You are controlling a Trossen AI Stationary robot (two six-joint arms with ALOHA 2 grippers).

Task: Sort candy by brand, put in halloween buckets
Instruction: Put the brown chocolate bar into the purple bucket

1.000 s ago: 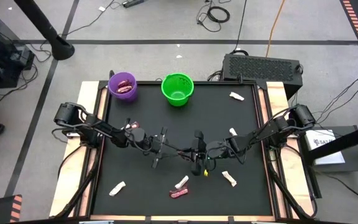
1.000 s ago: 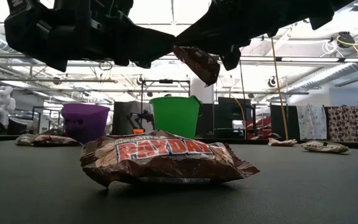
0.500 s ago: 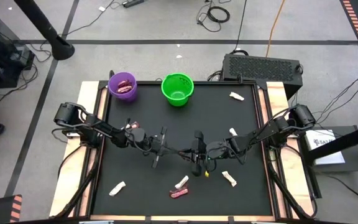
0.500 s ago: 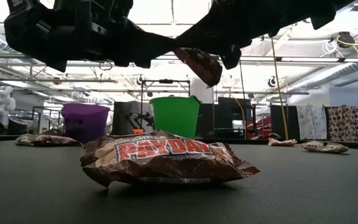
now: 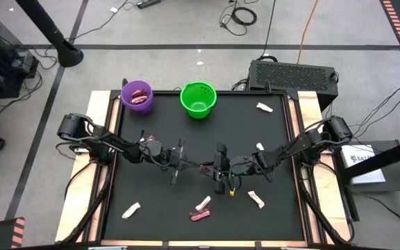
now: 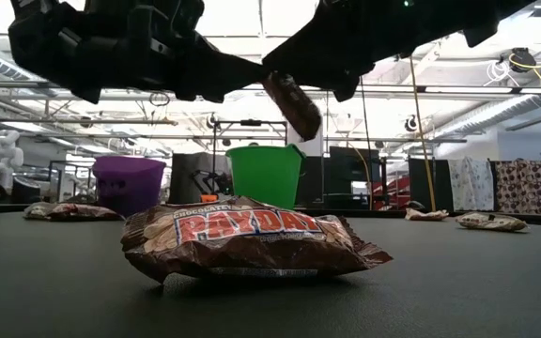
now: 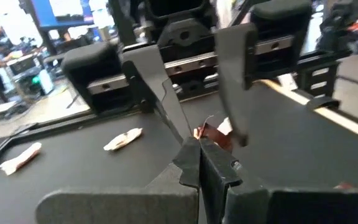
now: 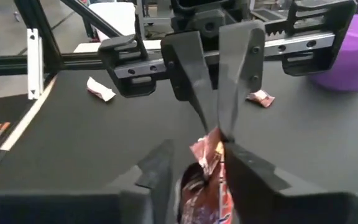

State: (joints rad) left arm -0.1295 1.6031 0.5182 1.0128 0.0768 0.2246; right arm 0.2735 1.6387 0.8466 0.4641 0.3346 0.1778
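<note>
my left gripper (image 5: 198, 165) pinched tight on a pink-red candy (image 8: 209, 163) mid-table, right gripper (image 5: 207, 169) fingers apart around it, buckets (image 5: 198, 99) far off

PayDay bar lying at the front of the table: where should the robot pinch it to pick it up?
Probably best to pinch the PayDay bar across its puffy middle, coming straight down from above. It lies flat, so its sides are easy to reach from the top, and its ends are thin crinkly flaps that could slip.
</note>
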